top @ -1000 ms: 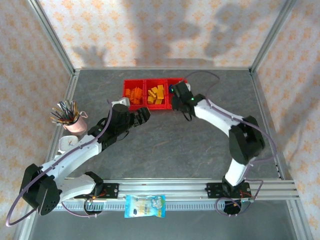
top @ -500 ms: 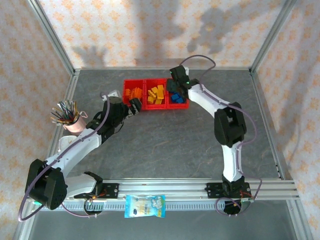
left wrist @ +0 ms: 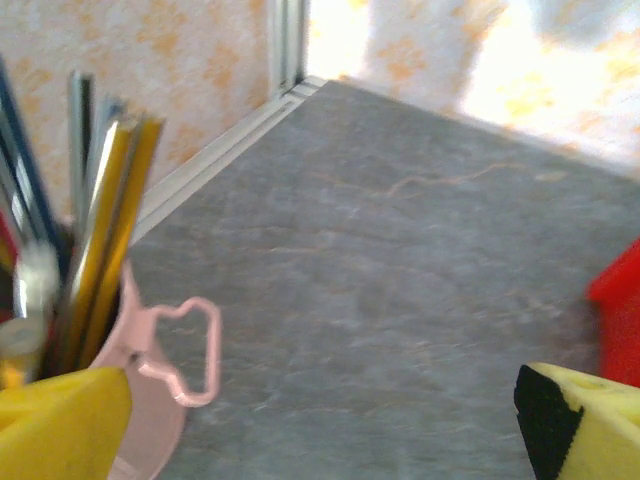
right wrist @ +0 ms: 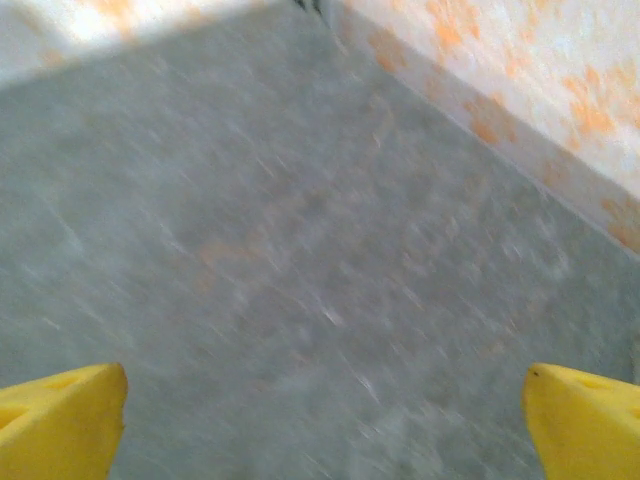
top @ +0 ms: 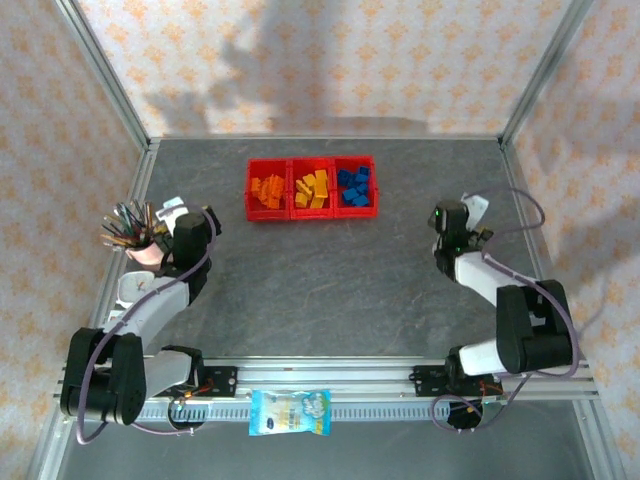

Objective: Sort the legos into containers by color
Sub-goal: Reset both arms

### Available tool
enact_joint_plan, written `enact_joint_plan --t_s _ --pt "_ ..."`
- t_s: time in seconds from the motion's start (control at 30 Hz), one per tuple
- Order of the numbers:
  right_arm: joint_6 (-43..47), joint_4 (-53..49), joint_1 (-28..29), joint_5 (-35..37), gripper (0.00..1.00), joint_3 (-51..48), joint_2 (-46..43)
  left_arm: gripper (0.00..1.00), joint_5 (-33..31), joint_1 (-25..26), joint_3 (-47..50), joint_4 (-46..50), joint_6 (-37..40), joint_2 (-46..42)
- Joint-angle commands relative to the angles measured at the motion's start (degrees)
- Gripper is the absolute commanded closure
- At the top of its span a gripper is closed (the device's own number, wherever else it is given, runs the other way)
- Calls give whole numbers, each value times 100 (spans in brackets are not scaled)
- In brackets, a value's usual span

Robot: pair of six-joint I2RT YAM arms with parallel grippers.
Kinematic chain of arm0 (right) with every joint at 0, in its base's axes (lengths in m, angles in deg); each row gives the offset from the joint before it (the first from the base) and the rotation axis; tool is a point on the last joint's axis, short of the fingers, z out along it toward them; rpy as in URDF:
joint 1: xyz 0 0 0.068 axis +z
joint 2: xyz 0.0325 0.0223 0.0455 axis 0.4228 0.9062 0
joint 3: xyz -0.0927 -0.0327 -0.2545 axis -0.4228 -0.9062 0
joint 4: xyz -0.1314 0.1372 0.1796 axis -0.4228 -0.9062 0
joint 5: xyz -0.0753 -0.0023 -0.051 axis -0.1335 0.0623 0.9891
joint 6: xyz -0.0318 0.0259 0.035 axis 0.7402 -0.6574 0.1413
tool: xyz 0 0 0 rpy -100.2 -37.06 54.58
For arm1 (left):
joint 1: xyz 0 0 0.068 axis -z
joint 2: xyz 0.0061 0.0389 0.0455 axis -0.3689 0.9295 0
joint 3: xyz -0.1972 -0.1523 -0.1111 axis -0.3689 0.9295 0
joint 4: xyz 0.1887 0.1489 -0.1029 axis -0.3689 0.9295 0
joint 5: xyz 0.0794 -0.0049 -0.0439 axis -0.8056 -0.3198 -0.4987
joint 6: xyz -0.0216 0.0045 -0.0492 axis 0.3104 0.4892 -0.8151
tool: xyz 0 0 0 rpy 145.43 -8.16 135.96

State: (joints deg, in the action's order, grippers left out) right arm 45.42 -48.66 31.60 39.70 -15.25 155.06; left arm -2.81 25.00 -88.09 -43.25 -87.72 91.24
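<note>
The three joined red containers (top: pixel 313 213) stand at the back middle of the table. The left one holds orange legos (top: pixel 266 190), the middle one yellow legos (top: pixel 312 188) and the right one blue legos (top: pixel 353 186). My left gripper (top: pixel 172 210) is drawn back at the left beside the pink cup, open with nothing between its yellow fingers (left wrist: pixel 60 425). My right gripper (top: pixel 470 212) is drawn back at the right, open over bare grey table, its yellow fingers (right wrist: pixel 590 415) wide apart. A corner of the red containers (left wrist: pixel 620 310) shows at the right of the left wrist view.
A pink cup of pens (top: pixel 148 248) stands by the left frame rail, close to my left gripper (left wrist: pixel 320 420); its handle (left wrist: pixel 190 350) points into the table. A blue-and-white snack packet (top: pixel 290 412) lies outside the front rail. Patterned walls and metal frame posts enclose the table.
Both arms have pulled back from the containers to their own sides and folded in. The right gripper has gone from shut to open; the left gripper stayed open.
</note>
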Motion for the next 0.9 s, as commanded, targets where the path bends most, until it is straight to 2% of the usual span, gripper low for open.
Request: enact_joint_plan --t_s 0.0,0.07,0.13,0.17,0.3,0.33,0.37,0.4,0.43,0.5,0.57,0.87 --pt "585 2500 -194 -434 0 -656 207 1 -53 -149 541 -2081 811 240" --pt "725 3135 -287 -900 0 -854 372 1 382 -227 1021 -3136 930 413" --pt "1086 3715 -356 -1815 0 -1048 329 1 861 -271 1553 -4432 1104 641" --pt "1095 3598 -370 -1913 0 -1011 361 1 1028 -321 1707 -4924 1074 818" --pt "1308 5382 -378 -2410 0 -1912 633 1 1824 -379 1761 -6229 1213 1975" --pt "1279 5590 -379 -2341 0 -1949 711 1 1984 -379 1712 -6449 1272 2241" --pt "1228 5217 -378 -2243 0 -1776 681 1 1984 -379 1655 -6359 1284 2243" --pt "1174 4962 -422 -2262 0 -1684 659 1 1934 -379 1520 -5710 1216 2059" --pt "1175 5230 -439 -2264 0 -1764 715 1 1779 -381 1325 -5277 1150 2033" --pt "1186 5089 -439 -2274 0 -1763 637 1 1662 -345 1364 -5616 1196 2183" --pt "1181 5060 -437 -2277 0 -1748 637 1 1661 -344 1307 -5370 1177 2109" --pt "1178 5003 -447 -2318 0 -1668 710 1 1703 -336 1334 -5491 1217 2150"
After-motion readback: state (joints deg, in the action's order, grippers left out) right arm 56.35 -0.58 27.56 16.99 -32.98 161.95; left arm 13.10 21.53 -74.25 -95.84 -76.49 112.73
